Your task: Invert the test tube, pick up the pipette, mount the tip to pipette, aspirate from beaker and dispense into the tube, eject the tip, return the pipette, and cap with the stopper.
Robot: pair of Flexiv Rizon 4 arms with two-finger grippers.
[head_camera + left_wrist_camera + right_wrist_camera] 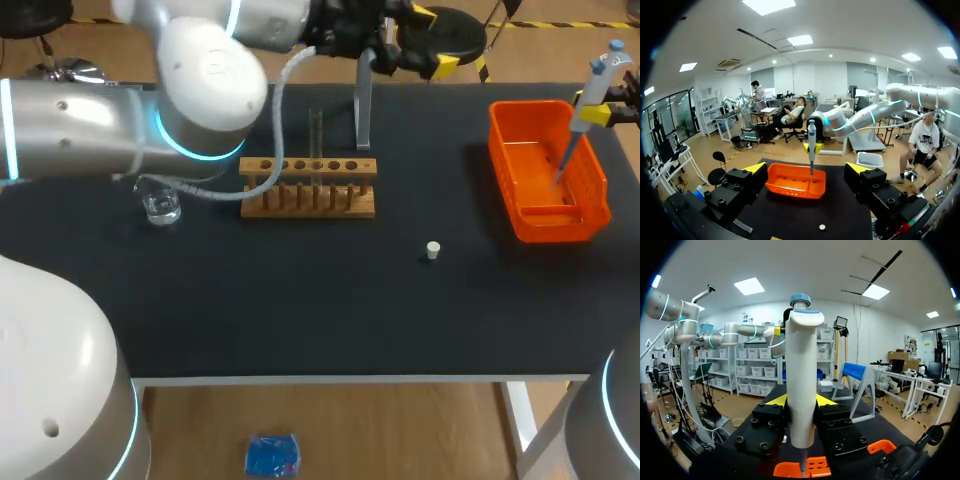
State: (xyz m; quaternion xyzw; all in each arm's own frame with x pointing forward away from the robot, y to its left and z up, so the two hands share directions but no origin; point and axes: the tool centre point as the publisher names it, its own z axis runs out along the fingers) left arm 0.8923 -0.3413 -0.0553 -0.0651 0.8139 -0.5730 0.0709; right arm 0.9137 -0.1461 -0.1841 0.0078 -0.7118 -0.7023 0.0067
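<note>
My right gripper [597,112] is shut on the white pipette [592,90] and holds it upright over the orange bin [520,215], its thin lower end pointing into the bin. In the right wrist view the pipette [800,380] stands between the yellow tips of that gripper [801,401]. My left gripper [435,40] is open and empty high over the table, on the near side of the pipette stand [362,100]. A clear test tube [316,130] stands in the wooden rack [310,190]. The beaker [160,207] sits left of the rack. The white stopper [433,250] lies on the mat.
From the left wrist view, the open left gripper [806,169] faces the orange bin [790,187], the pipette [811,142] and the stopper [822,227]. My bulky left arm [200,90] spans the table's far left.
</note>
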